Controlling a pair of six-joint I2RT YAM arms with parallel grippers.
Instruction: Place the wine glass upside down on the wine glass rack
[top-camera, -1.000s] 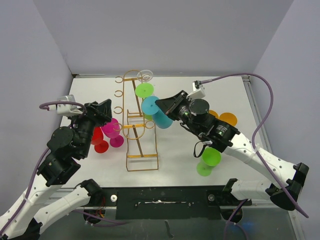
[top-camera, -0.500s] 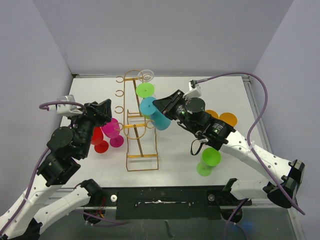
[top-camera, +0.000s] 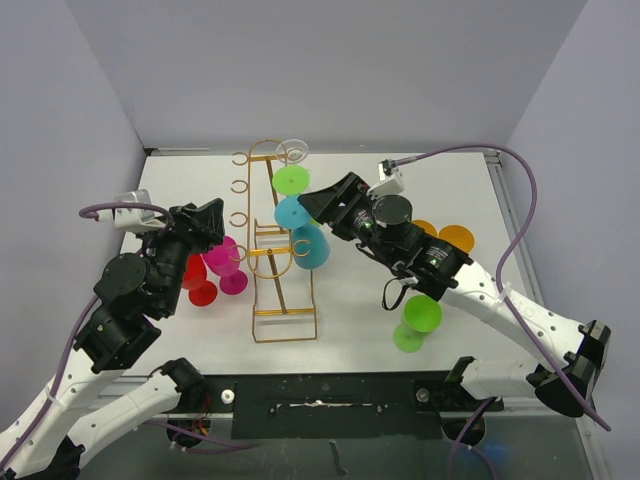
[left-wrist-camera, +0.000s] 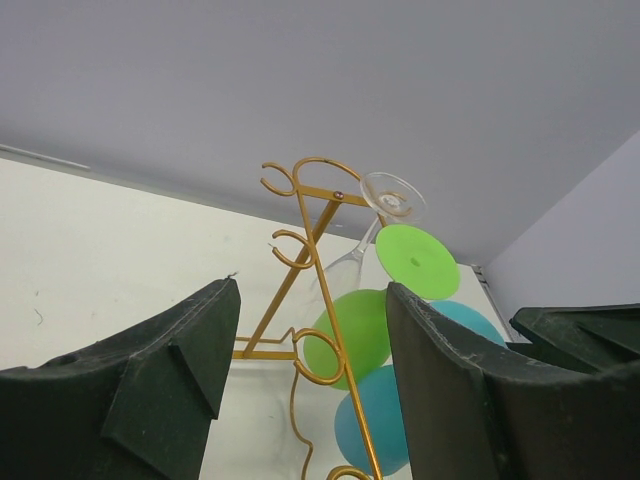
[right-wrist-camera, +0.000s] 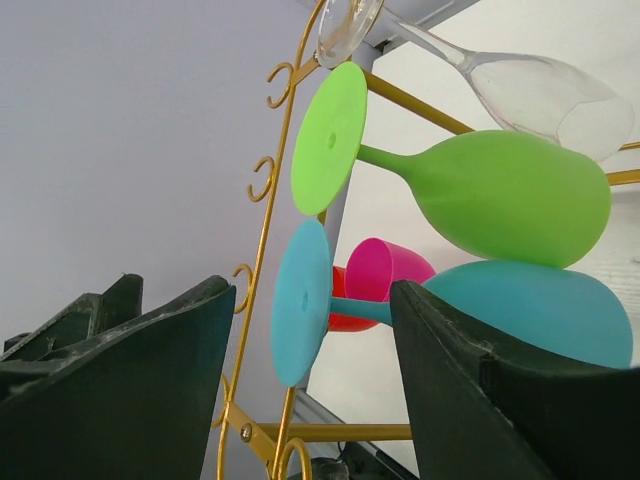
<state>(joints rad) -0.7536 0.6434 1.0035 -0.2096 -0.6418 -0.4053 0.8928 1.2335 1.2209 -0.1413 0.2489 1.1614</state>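
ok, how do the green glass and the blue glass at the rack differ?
Colour: the green glass is lime and the blue glass is turquoise. Height: the green glass sits higher along the rack, with the blue glass just below it. The blue glass's stem lies between the right hand's open fingers, while the green glass is clear of it. Shared: both have the same opaque stemmed shape, with feet toward the rack.

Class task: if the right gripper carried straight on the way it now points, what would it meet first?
Most likely the blue wine glass: its foot and stem lie straight ahead between the open fingers of the right gripper. The wine glass rack is close beside; depth is unclear.
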